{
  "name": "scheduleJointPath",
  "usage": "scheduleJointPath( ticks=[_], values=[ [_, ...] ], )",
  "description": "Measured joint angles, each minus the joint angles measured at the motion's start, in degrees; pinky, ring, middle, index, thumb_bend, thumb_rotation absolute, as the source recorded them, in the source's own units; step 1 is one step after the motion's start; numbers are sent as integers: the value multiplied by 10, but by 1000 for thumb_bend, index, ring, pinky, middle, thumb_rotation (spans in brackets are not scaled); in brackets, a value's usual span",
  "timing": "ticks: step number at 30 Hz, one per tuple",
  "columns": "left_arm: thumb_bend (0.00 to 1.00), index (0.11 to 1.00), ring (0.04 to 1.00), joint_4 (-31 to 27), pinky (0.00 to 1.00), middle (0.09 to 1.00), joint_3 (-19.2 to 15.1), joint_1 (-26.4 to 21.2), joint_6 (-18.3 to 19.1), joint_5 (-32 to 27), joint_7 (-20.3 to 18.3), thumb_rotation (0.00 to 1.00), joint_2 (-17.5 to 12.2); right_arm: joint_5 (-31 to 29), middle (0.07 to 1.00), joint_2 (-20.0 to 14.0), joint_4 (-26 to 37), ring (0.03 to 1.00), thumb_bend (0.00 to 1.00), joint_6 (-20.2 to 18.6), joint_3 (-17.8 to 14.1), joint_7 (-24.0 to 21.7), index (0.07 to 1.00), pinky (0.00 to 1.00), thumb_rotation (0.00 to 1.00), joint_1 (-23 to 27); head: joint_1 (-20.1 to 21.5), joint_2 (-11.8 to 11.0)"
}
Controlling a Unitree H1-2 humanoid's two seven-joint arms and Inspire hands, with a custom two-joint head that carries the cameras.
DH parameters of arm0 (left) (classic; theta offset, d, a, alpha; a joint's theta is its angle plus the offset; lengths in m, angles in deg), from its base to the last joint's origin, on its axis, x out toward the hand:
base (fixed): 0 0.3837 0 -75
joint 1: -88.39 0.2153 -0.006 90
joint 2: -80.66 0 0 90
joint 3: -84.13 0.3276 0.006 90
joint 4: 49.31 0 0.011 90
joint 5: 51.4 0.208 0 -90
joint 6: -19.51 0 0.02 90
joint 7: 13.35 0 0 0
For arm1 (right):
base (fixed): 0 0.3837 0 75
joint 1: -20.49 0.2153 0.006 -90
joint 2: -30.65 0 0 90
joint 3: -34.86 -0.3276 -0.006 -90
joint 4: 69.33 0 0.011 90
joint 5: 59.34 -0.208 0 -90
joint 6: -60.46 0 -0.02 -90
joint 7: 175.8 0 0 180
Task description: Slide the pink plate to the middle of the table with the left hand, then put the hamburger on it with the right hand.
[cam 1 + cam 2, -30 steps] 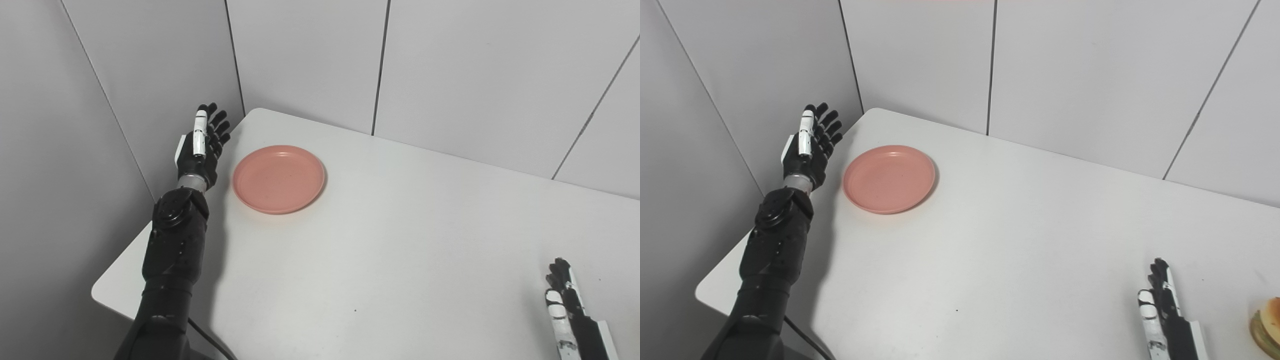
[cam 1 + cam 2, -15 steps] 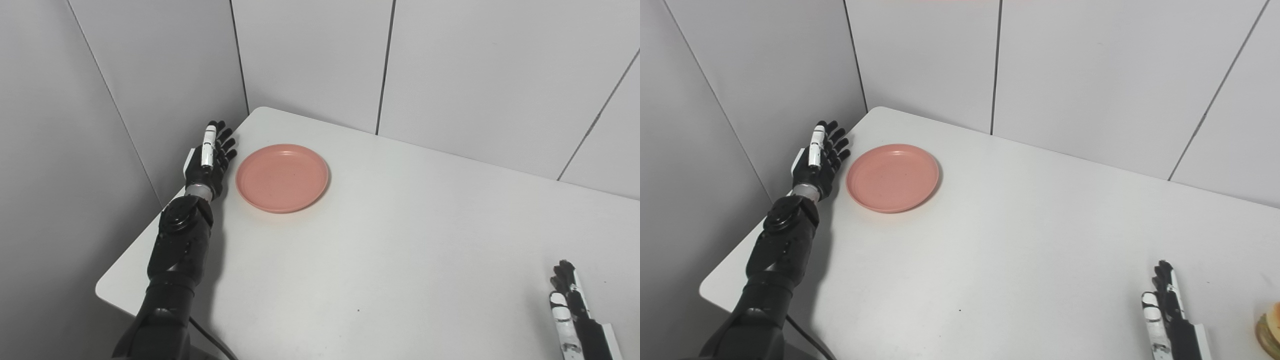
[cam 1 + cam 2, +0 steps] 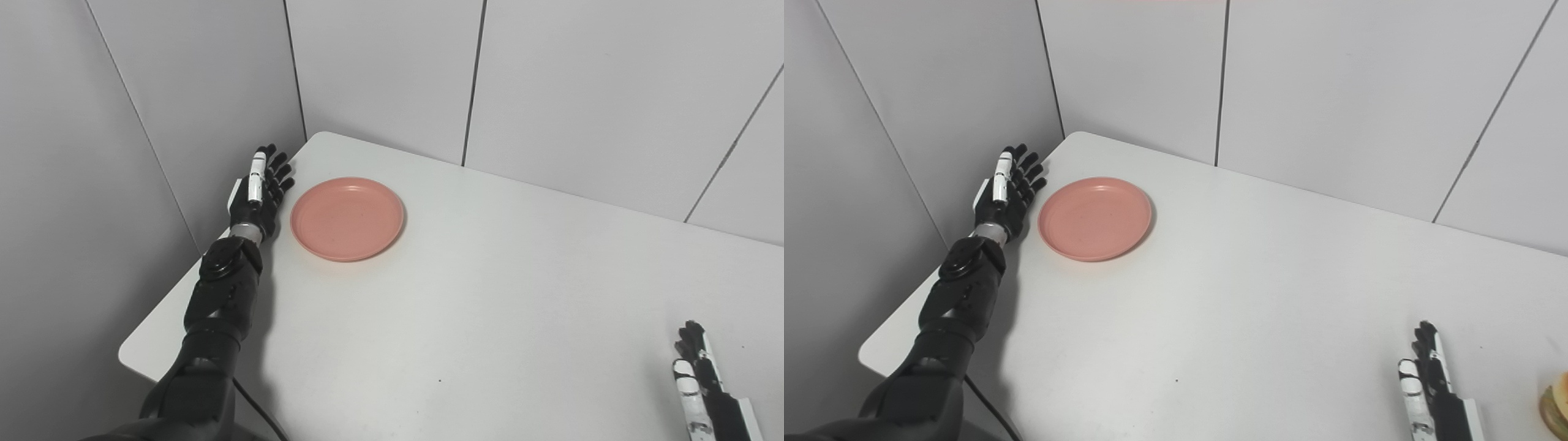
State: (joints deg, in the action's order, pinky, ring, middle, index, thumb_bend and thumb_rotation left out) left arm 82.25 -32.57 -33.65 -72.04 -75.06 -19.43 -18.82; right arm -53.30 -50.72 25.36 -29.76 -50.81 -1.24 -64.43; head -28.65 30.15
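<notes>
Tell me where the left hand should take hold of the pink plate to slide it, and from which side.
Go for the raised rim of the pink plate on its left edge, coming from the wall side, where the open left hand already stands beside it. The plate lies flat and shallow, so probably push or hook that rim toward the middle of the table.

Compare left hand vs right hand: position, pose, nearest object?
The left hand is at the table's far left edge beside the pink plate; the right hand rests low at the near right, close to the hamburger. The left hand is fully in view; the right hand is cut off by the frame. Both are open, holding nothing.
</notes>
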Motion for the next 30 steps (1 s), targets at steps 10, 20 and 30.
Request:
scheduleJointPath(
  ticks=[10, 20, 30],
  values=[
    [390, 903, 915, -2, 923, 915, 10, 0, -7, 0, -11, 1000, 10, 1, 1000, 1, 4, 1000, 227, -4, 0, 0, 1000, 1000, 1000, -1, 8, 8],
    [366, 905, 900, -53, 898, 909, 27, 10, 5, 0, -12, 1000, 52, 2, 1000, 2, 4, 1000, 257, -5, 0, 1, 1000, 1000, 1000, -2, 17, 17],
    [366, 899, 908, -91, 913, 910, 39, 18, 29, -13, -14, 1000, 80, 2, 1000, 3, 3, 1000, 275, -5, 1, 2, 1000, 1000, 1000, -2, 32, 27]
  ],
)
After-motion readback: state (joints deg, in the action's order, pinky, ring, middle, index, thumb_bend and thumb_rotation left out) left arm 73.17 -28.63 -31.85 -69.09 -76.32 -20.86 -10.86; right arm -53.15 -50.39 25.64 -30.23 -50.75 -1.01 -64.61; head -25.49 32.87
